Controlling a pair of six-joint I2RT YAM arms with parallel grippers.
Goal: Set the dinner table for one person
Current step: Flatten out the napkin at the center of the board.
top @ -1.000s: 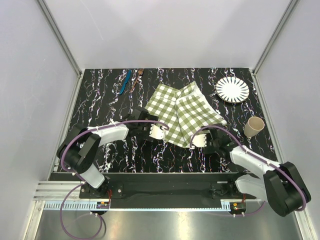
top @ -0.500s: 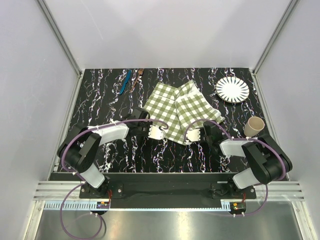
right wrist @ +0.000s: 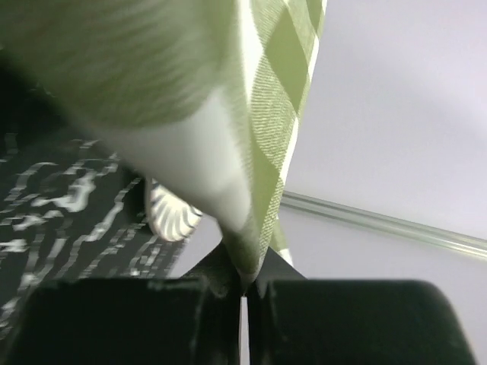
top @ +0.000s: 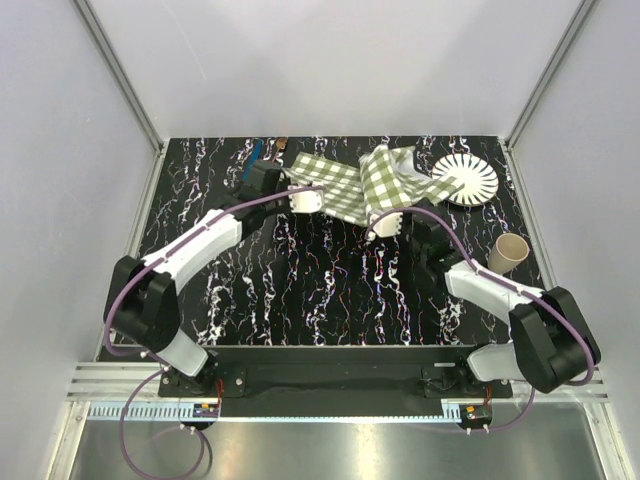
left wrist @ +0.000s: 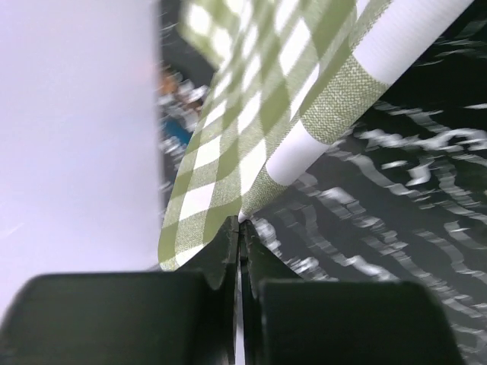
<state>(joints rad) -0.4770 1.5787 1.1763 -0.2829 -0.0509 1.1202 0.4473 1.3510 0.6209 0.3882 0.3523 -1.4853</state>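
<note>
Two grippers held one checked cloth over the far half of the single black, white-veined surface (top: 330,300).

That surface filled the scene from the arm bases to the far wall. One green-and-white cloth (top: 345,185) hung crumpled at far centre. The left gripper (left wrist: 240,228) was fully closed, pinching the cloth's left edge, and the right gripper (right wrist: 242,285) was clamped on its right edge. One striped plate (top: 470,180) lay far right, and one beige cup (top: 508,252) stood nearer, by the right edge.
</note>
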